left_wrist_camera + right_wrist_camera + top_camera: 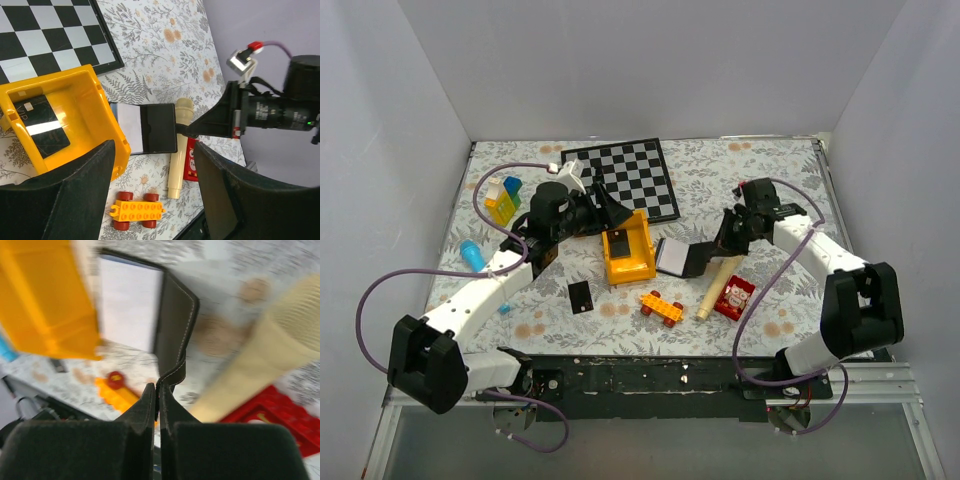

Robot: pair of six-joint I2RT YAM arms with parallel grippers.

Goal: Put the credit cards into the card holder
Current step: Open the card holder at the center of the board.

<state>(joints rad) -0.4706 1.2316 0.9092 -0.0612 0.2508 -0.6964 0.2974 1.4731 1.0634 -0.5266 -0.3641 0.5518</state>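
Observation:
The card holder lies open on the flowered cloth, its pale inside up, also in the left wrist view. My right gripper is shut on its snap tab, at the holder's right edge. One black credit card lies inside the yellow bin. Another credit card rests flat on the cloth in front of the bin. My left gripper hangs open and empty above the bin's back edge.
A chessboard lies at the back. Coloured blocks and a blue cylinder sit at the left. An orange toy car, a cream peg and a red block crowd the space near the holder.

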